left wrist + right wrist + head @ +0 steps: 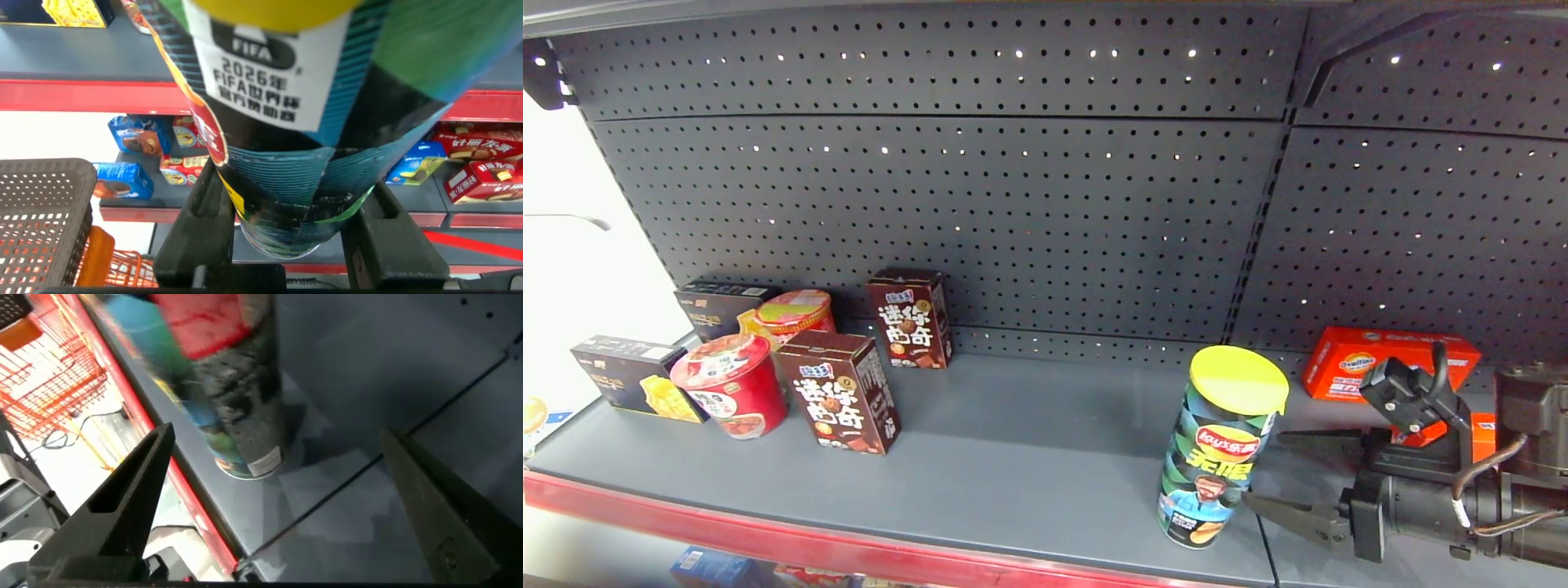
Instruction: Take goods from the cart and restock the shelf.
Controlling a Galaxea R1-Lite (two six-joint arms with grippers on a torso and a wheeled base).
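On the shelf (1013,457): chip can (1221,449) upright near the front edge
Right gripper (1266,472): spread open just beside that can
Left gripper (294,224): clamped on a second can (278,122)

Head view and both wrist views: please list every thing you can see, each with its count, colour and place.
standing chip can: one, green-blue with a yellow lid, upright on the grey shelf, right of middle
held chip can: one, same pattern, in the left gripper
brown boxes: two, upright, left part of the shelf
black boxes: two, far left
noodle cups: two, one red and one yellow, among the boxes
orange boxes: two, right end of the shelf
wire cart: one, red, below the shelf
left gripper: shut on the held chip can
right gripper: open, beside the standing chip can
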